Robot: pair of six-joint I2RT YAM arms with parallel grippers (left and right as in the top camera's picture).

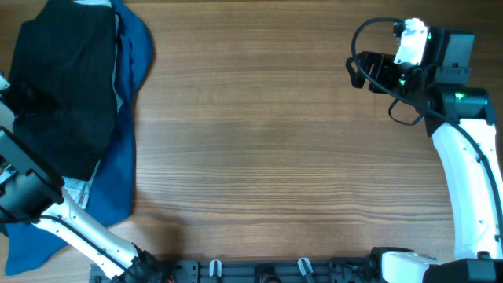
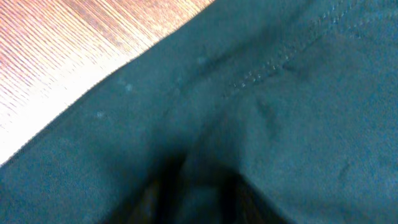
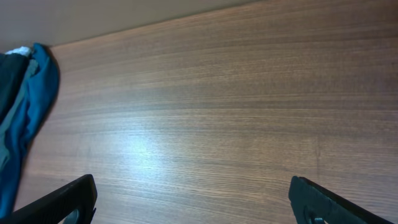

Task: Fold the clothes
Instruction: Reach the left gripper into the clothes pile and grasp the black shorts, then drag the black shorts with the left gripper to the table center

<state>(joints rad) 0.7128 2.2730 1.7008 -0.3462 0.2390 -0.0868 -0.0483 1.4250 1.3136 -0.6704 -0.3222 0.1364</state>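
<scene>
The black shorts lie crumpled at the table's far left, on top of other clothes. My left gripper is at the left table edge, low on the heap; in the overhead view it is mostly cut off. The left wrist view is filled with dark fabric with a stitched seam, and a ridge of it is pinched up between the fingers. My right gripper is open and empty over bare wood; in the overhead view it sits at the far right. The shorts show small at the right wrist view's left edge.
A deep-blue garment lies under the shorts and reaches toward the front left corner; it also shows in the right wrist view. A pale bit of cloth peeks out beneath. The wooden table stretches between the arms.
</scene>
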